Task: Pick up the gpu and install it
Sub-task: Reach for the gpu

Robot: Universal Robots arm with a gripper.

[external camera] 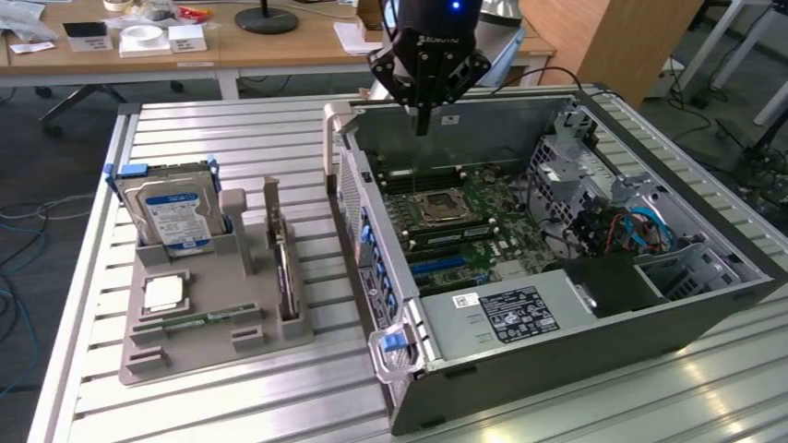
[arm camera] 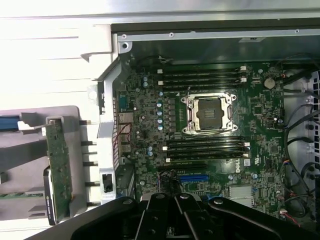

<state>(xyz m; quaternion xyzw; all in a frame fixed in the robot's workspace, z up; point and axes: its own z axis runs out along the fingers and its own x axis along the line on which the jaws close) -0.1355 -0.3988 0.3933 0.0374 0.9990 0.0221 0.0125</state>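
Hovering my hand over the inside of the open computer case, I have its fingers pinched together and carrying nothing; the wrist view looks down past them onto the motherboard and its bare processor socket. The gpu is not under the hand; it stands on edge in a slot of the grey holder on the counter, well off to the hand's side, toward the exterior view's left and outside the case wall; the blue-labelled hard drive stands farther from the hand again, beyond the card. I judge the step in hand to be the reach for the card, with nothing of the task done yet; to do it well I would want the fingers spread before they come level with the card's top edge, lined up along its thin length so they close on its two flat faces, and kept clear of the holder's posts; a skewed grip would likely jam the card in its slot.
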